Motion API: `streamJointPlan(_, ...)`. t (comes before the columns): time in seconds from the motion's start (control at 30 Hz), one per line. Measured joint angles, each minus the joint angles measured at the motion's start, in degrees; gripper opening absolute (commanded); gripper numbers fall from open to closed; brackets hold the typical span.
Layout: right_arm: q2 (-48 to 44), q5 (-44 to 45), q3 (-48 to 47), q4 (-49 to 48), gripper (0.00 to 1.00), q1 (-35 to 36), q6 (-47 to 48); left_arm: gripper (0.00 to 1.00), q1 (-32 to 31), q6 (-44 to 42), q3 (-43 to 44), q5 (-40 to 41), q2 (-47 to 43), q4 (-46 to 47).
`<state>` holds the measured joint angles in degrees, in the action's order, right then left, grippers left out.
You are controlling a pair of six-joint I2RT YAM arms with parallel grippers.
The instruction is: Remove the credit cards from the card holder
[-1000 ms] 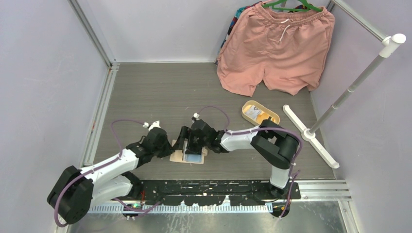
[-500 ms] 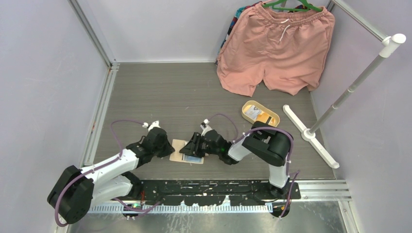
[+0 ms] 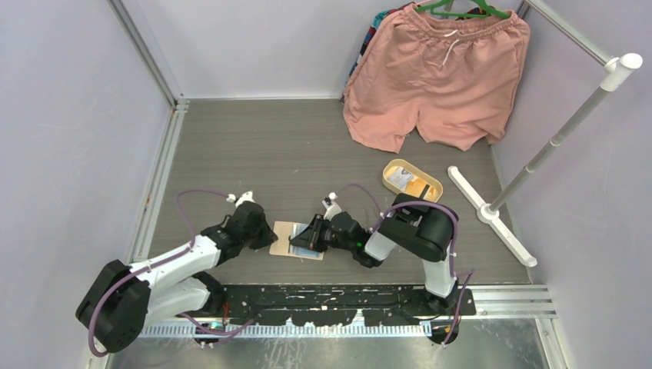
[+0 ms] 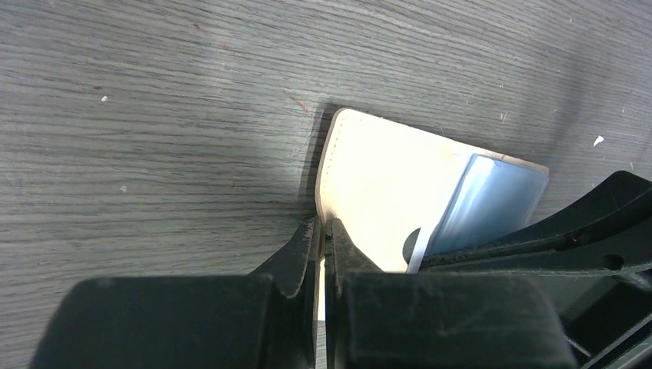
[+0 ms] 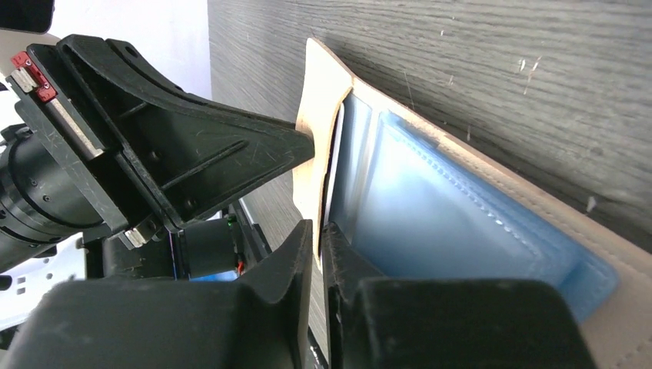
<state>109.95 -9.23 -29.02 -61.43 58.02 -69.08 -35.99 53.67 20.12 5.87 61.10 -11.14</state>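
Over the last second the right gripper [image 3: 302, 241] has gone from wide open to nearly closed over the card holder [image 3: 286, 231]. Its arm has folded back toward the lower right, while the left gripper [image 3: 270, 237] has stayed at the holder's left edge. The card holder lies open on the table [image 3: 254, 146], just below the centre of the top view, and from above the right gripper hides much of it. In the left wrist view the left fingers are pressed together on the tan leaf's rim. In the right wrist view the right fingers are closed to a slit at that leaf's edge, beside the bluish pockets [image 5: 446, 223]; we cannot tell whether they also pinch a card. The credit cards are hard to make out: only a thin whitish edge shows beside the pockets. Something whitish and orange-yellow lies in the oval tray [image 3: 386, 175], right of centre, too small to identify.
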Motion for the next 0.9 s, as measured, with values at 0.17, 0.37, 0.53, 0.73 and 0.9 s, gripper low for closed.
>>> streamJointPlan(0.17,0.5,0.2,0.1,-0.8,0.01,0.0,0.3,0.0,0.0,0.0,0.0,0.1,0.0,0.0)
streamJointPlan(0.37,0.7,0.2,0.2,-1.2,0.01,0.0,0.2,0.0,0.0,0.0,0.1,0.1,0.0,-0.1)
streamJointPlan(0.53,-0.1,0.2,1.5,-1.0,0.01,0.0,0.3,0.0,0.0,0.0,0.2,0.1,0.0,-0.2)
streamJointPlan(0.73,-5.6,0.4,5.3,0.2,0.01,0.0,0.9,0.0,0.0,0.0,0.2,0.1,0.0,-0.2)
streamJointPlan(0.9,-6.2,0.4,6.0,1.0,0.37,0.0,1.4,0.0,0.0,0.0,0.2,0.1,0.0,-0.2)
